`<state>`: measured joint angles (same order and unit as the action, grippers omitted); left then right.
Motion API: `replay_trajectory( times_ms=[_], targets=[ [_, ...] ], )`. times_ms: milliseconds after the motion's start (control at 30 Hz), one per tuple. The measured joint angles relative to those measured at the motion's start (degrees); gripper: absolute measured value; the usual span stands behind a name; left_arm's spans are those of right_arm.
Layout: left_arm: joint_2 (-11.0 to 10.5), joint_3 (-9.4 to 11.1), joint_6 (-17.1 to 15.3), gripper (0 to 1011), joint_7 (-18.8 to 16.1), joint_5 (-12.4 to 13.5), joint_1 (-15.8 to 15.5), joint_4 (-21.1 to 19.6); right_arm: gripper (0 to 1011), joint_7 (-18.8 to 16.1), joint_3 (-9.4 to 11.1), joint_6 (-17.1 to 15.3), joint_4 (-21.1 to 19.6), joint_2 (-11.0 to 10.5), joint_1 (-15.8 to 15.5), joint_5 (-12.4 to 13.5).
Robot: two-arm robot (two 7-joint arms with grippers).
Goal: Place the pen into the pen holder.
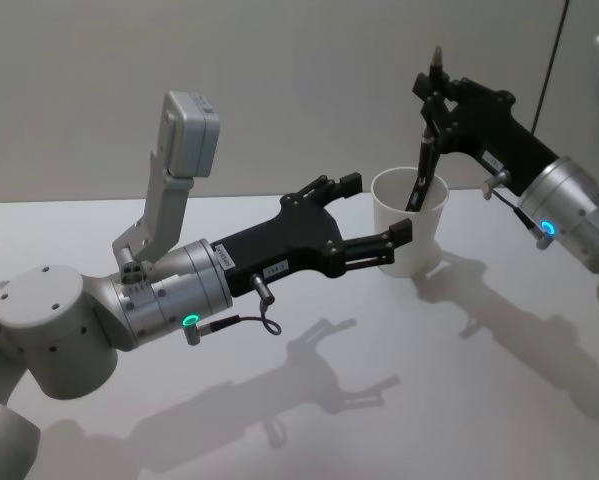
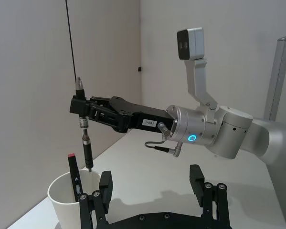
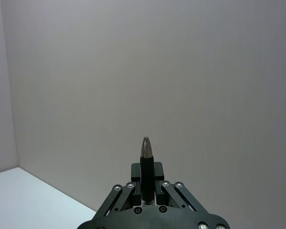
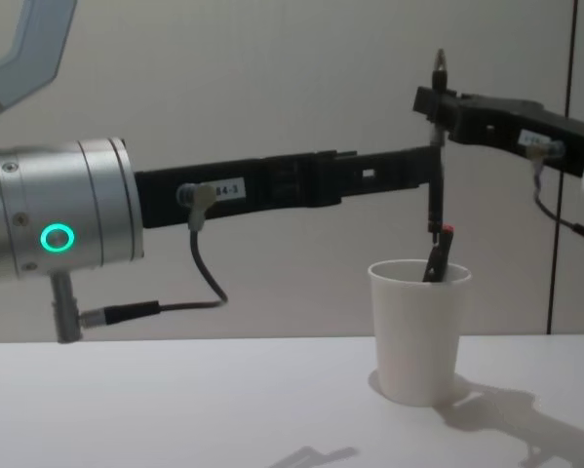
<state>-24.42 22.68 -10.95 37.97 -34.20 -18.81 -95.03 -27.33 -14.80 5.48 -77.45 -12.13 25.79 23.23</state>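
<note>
Hanging vertical, pen (image 4: 435, 156) sits clamped near its top in right end effector (image 2: 80, 106), lower tip just at cup (image 4: 417, 331) rim, directly above opening; a second pen (image 4: 436, 258) leans inside. Left end effector (image 1: 364, 225) spread wide, beside cup, nearer. Bench (image 1: 399, 400) white, flat; plain grey wall (image 3: 181, 71) behind.

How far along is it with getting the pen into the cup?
Nearly there. The right gripper is shut on the pen, held upright with its lower tip just above the pen holder. The left gripper is beside the cup, jaws open. One pen already leans inside. Lowering and releasing remain.
</note>
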Motion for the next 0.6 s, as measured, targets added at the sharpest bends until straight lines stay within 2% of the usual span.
replay_trajectory(
  times_ms=[600],
  targets=[
    [0.0,0.0,0.0,1001,0.0,0.0,0.0,0.0,151,0.88,-1.83,0.97,6.41,2.07,2.57,-4.22]
  ],
)
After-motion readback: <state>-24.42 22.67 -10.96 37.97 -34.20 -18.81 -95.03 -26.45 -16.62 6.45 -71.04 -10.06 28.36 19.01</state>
